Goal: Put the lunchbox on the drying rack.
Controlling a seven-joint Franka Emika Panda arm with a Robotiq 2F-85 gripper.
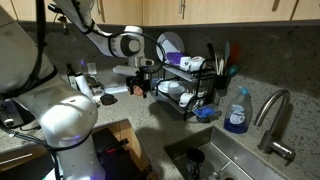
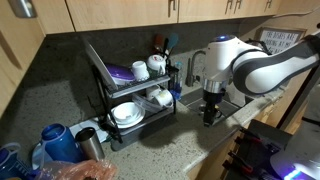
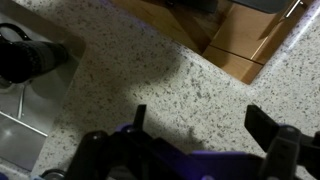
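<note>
The black wire drying rack point(image 1: 185, 85) stands against the back wall on the speckled counter and shows in both exterior views point(image 2: 130, 95). It holds a purple plate, white cups and white bowls. I cannot pick out the whitish lunchbox with certainty; a whitish item point(image 2: 157, 66) sits on the upper tier. My gripper point(image 1: 140, 88) hangs well above the bare counter beside the rack point(image 2: 210, 118). In the wrist view my gripper point(image 3: 205, 125) is open and empty, with only speckled counter between the fingers.
A steel sink point(image 1: 235, 160) with a faucet point(image 1: 275, 115) and a blue soap bottle point(image 1: 237, 112) lies past the rack. A blue water bottle and a steel cup point(image 2: 88, 142) stand on its other side. A dark round object point(image 3: 22, 55) and the counter edge point(image 3: 215, 55) show in the wrist view.
</note>
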